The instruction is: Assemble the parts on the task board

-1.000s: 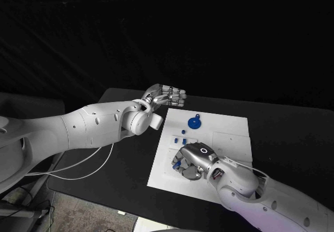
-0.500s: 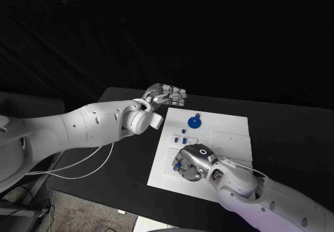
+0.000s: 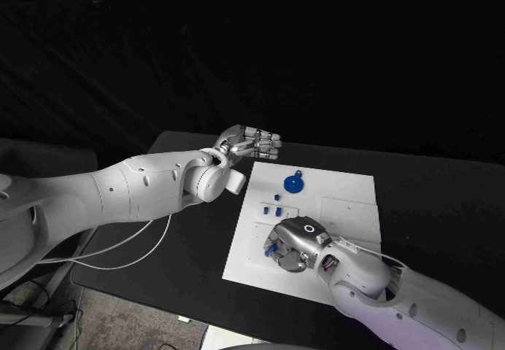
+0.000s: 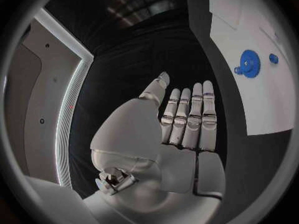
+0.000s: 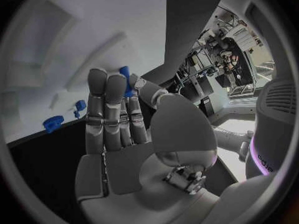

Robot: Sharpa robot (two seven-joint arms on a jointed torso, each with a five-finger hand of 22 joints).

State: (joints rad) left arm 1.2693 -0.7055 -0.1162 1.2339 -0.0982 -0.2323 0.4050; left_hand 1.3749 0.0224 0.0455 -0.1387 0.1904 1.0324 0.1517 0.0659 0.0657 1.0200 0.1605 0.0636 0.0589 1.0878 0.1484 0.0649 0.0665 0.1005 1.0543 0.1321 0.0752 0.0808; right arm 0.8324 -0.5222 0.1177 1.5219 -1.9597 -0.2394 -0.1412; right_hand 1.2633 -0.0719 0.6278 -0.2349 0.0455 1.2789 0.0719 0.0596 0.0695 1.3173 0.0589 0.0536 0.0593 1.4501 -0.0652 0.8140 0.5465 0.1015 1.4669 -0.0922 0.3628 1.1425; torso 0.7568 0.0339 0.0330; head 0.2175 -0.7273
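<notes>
The white task board (image 3: 347,195) lies in the middle of the black table. A blue gear (image 3: 295,184) sits at its far side, with small blue parts (image 3: 271,211) nearer along the left edge. My right hand (image 3: 298,244) hovers low over the board's near left part and pinches a small blue part (image 5: 126,79) between thumb and fingertips. That part also peeks out under the hand (image 3: 271,251). My left hand (image 3: 252,144) is raised off the board's far left corner, fingers straight and together, holding nothing. The left wrist view shows the gear (image 4: 249,63) on the board (image 4: 264,104).
Black table (image 3: 431,197) surrounds the board on all sides. A white cable (image 3: 137,248) hangs below my left arm, off the table's left edge. The board has shallow recesses (image 5: 69,50) in its surface, and the gear (image 5: 53,123) lies far from my right hand.
The right hand has shifted very slightly over the board's near left part. The left hand has stayed where it was.
</notes>
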